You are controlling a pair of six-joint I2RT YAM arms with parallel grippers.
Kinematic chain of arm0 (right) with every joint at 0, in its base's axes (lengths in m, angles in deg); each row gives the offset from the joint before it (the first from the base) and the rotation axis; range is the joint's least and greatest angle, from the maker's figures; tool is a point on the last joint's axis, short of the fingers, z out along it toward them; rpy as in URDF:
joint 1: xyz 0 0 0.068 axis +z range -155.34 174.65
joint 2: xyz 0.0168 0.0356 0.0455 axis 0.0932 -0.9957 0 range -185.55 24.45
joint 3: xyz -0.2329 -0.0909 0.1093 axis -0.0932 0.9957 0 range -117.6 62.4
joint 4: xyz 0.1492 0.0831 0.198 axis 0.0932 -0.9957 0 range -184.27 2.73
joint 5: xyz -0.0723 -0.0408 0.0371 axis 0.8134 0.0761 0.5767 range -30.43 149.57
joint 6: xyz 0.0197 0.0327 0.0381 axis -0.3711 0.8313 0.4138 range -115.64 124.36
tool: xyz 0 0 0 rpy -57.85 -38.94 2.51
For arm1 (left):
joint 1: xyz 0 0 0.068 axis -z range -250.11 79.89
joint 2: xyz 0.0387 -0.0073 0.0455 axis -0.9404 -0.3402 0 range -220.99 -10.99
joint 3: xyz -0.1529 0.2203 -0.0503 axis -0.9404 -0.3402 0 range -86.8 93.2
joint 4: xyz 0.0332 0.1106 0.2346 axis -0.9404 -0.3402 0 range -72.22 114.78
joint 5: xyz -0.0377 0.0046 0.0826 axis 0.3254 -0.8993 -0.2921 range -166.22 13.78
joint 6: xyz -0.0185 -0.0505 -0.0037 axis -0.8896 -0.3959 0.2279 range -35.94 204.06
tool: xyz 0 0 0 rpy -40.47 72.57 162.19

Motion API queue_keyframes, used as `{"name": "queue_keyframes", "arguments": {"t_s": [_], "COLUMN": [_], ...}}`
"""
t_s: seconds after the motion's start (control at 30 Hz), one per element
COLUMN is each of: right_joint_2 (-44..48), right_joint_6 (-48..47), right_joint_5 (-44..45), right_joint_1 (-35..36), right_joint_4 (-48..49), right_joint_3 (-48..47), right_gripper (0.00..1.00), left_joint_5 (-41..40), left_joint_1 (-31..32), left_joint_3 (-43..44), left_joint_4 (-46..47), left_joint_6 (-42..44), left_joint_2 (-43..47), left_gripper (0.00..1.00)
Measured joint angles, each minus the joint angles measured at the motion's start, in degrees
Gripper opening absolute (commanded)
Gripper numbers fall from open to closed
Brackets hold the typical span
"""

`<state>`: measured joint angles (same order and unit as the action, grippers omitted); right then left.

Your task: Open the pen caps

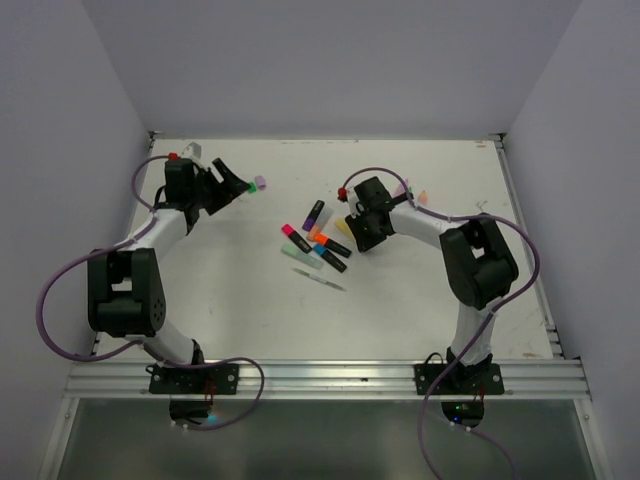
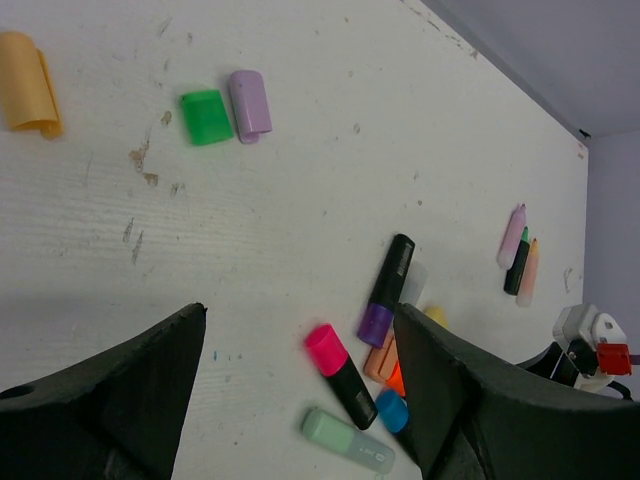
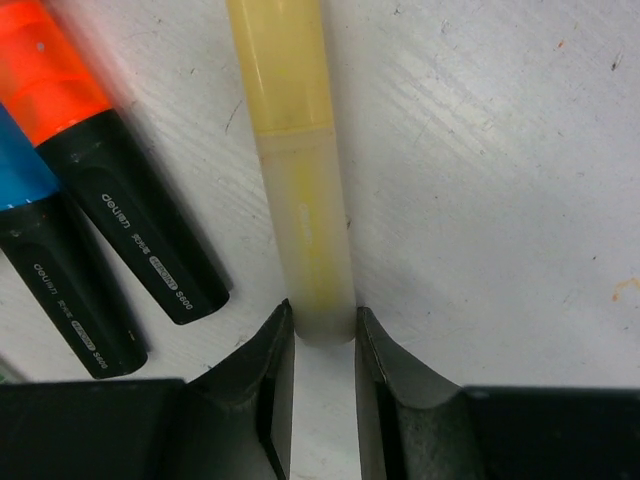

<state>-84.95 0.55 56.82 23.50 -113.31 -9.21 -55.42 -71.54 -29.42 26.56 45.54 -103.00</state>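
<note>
Right hand pinches the end of a pale yellow highlighter lying on the white surface — just beside it lie two black highlighters, one with an orange cap, one with a blue cap. Left hand hovers open; a loose green cap and purple cap lie side by side beyond it.

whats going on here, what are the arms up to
The right gripper is pinched on the end of a pale yellow highlighter lying on the table beside an orange highlighter. The left gripper hovers open, holding nothing. A loose green cap and purple cap lie near it.
</note>
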Motion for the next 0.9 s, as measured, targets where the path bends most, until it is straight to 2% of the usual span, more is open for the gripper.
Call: {"name": "queue_keyframes", "arguments": {"t_s": [0.07, 0.47, 0.6, 0.77, 0.9], "right_joint_2": [0.2, 7.0, 13.2, 23.3, 27.9], "right_joint_6": [-0.3, 1.6, 5.3, 9.0, 10.7], "right_joint_5": [-0.1, 0.7, 2.1, 2.1, 1.2], "right_joint_1": [0.0, 3.2, 4.3, 4.5, 5.6], "right_joint_4": [0.3, 0.4, -0.2, 0.3, 0.6], "right_joint_3": [0.3, 6.7, 7.8, 8.4, 8.5], "right_gripper": [0.00, 0.00, 0.00, 0.00, 0.00], "left_joint_5": [0.1, 2.7, 5.8, 9.1, 10.3], "left_joint_1": [0.0, 2.3, 6.7, 13.8, 20.0], "left_joint_3": [-0.1, -1.6, -4.7, -9.9, -10.5], "left_joint_4": [0.0, 2.5, 7.5, 16.0, 22.2], "left_joint_6": [0.0, -1.8, -4.2, -9.4, -14.0], "left_joint_2": [0.0, 2.1, 2.4, 2.5, 2.0], "left_gripper": [0.79, 0.76, 0.70, 0.70, 0.77]}}
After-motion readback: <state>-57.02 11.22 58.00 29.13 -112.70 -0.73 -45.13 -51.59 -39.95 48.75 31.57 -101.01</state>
